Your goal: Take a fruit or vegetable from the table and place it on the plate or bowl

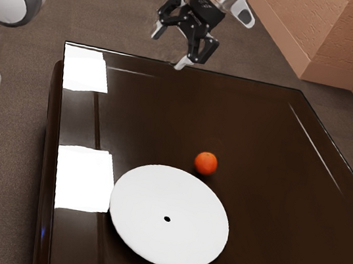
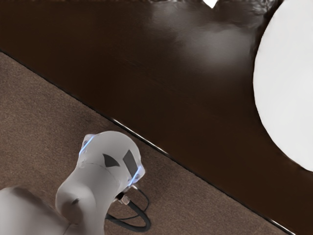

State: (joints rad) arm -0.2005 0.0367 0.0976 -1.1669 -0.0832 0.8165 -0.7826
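A small orange fruit [image 1: 206,163] lies on the dark glossy table [image 1: 278,160], just beyond the far rim of a round white plate [image 1: 169,216]. The plate has a small dark dot at its centre, and part of its rim [image 2: 286,83] appears in the wrist view. My black gripper [image 1: 170,47] hangs open high above the table's far edge, well away from the fruit and the plate, with nothing between its fingers.
The table's edges run close to the plate at the exterior view's left. Brown carpet [image 1: 115,10] surrounds the table, and a tan wall [image 1: 324,34] stands at the upper right. My arm's white base [image 2: 105,178] rests on the carpet beside the table edge.
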